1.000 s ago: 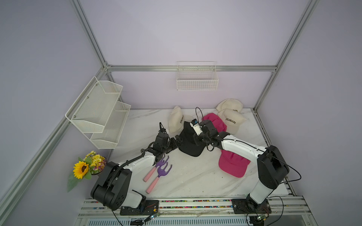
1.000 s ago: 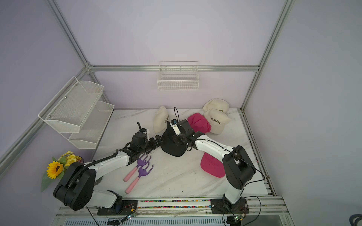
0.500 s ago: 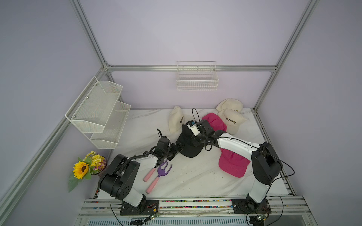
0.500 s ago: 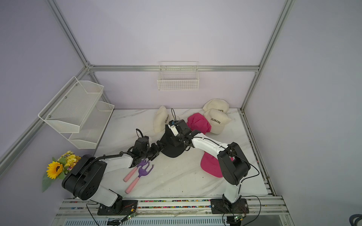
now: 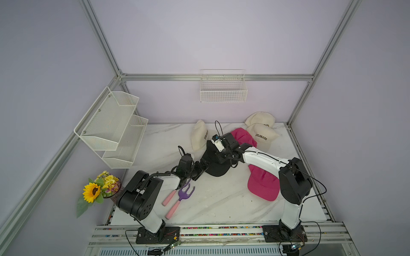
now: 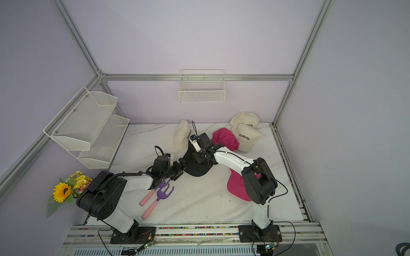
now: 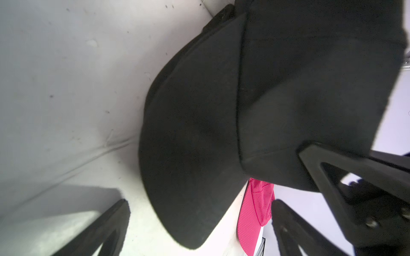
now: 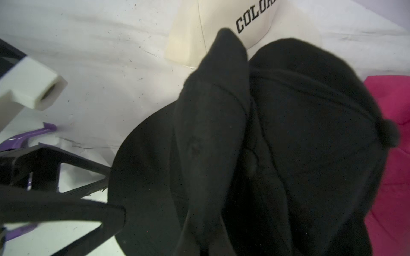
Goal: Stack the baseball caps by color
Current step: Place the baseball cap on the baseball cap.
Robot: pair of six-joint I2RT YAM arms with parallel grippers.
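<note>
One soft black cap (image 5: 216,169), curved-brimmed, clamped in right gripper (image 5: 218,159); left gripper's (image 5: 201,169) jaws apart nearby.

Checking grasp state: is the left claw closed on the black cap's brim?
No, the left claw is wide open, fingers spread either side of the black cap's brim.

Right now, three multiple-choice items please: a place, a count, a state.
1. Where does the purple garden fork lie?
A beside the left arm; B in the wire basket; C on a cap
2. How many cream caps show?
A one; B three; C five
3. How is the left pincer?
A open; B shut on a cap; C shut on the fork
Key: 1 A, it lies by that arm; 2 B, one central, two far back; 3 A, its fingers stand wide apart.
</note>
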